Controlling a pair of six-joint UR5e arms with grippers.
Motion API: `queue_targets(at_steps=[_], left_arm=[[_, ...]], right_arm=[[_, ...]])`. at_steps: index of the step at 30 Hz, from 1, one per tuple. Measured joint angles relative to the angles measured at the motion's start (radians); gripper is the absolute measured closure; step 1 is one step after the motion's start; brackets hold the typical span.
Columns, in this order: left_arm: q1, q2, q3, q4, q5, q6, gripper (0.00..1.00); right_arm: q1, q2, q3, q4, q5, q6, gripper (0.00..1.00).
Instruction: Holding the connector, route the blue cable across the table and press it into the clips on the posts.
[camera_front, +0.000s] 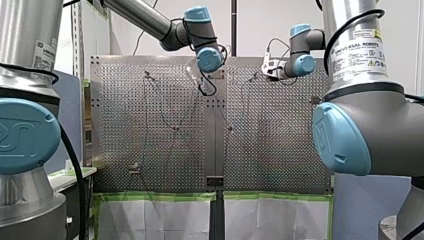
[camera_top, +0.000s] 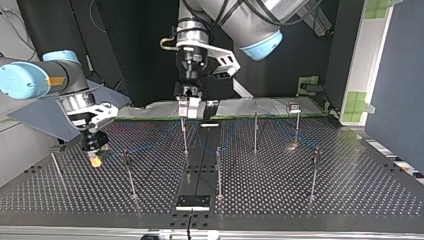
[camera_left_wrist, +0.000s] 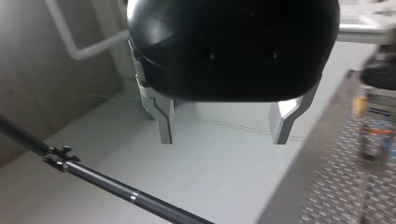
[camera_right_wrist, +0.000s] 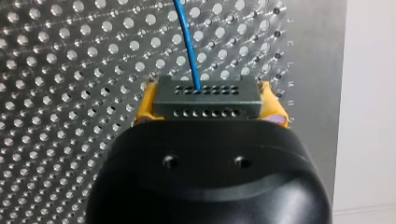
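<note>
My right gripper (camera_right_wrist: 208, 100) is shut with its yellow pads on a dark grey connector (camera_right_wrist: 208, 95) that has rows of small holes. The blue cable (camera_right_wrist: 187, 42) leaves the connector and runs ahead over the perforated table (camera_right_wrist: 56, 70). In the top view this gripper (camera_top: 95, 159) hangs low over the table at the left. My left gripper (camera_left_wrist: 224, 140) is open, with nothing between its metal fingers (camera_left_wrist: 164, 123). It hangs (camera_top: 190, 106) above a thin post (camera_top: 184, 135) near the table's far edge. A dark pole with a clamp (camera_left_wrist: 60, 156) shows at the lower left in the left wrist view.
Several thin upright posts (camera_top: 218, 170) (camera_top: 314, 172) (camera_top: 130, 175) stand across the perforated table (camera_top: 350, 190). A black plate (camera_top: 192, 201) sits at the near middle edge in the top view. Green-taped white sheets (camera_front: 160, 215) hang below the table's edge in the front view.
</note>
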Motion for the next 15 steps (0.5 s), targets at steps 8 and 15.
queue_targets(at_steps=[8,15], left_arm=[[0.000,-0.003,-0.071,0.011,-0.001,0.054,0.00],[0.000,-0.003,-0.133,0.054,0.001,0.080,0.00]], right_arm=[[0.002,0.000,0.000,0.001,0.000,-0.001,1.00],[0.005,0.000,0.000,0.002,0.000,-0.002,1.00]])
